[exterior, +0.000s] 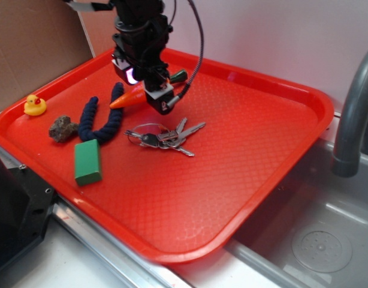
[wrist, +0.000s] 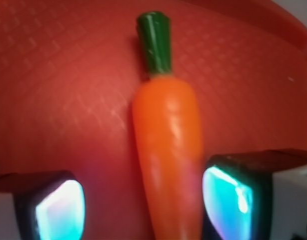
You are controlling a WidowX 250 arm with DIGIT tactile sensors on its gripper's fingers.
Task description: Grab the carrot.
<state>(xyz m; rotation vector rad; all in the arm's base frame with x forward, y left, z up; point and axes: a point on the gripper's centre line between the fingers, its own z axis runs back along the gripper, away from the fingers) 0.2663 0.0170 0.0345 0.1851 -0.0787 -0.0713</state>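
- The black arm comes down from the top edge of the exterior view, wrist pointing nearly straight down over the back-left part of the red tray (exterior: 274, 180), with a black cable looping off its right side.
- The gripper (exterior: 149, 84) sits low over the tray; its jaws are apart and straddle the carrot (wrist: 166, 150).
- In the wrist view the right pad (wrist: 228, 200) is touching or just beside the carrot's flank, while the left pad (wrist: 58, 210) stands clear of it with bare tray between; the jaws do not bear on the carrot.
- The carrot lies on the tray with its orange tip pointing left toward the blue rope and its green stem poking out right of the gripper.
- To the right of the gripper the tray is bare textured plastic up to its raised rim.
- Just left of the carrot tip lies a dark blue rope toy (exterior: 103, 120); a bunch of keys (exterior: 166, 138) lies near, in front of the gripper.
- Further left sit a green block (exterior: 88, 161), a brown rock (exterior: 63, 128) and a yellow rubber duck (exterior: 35, 105).
- A grey faucet (exterior: 355, 114) rises over a sink (exterior: 316, 240) beyond the tray's right edge.
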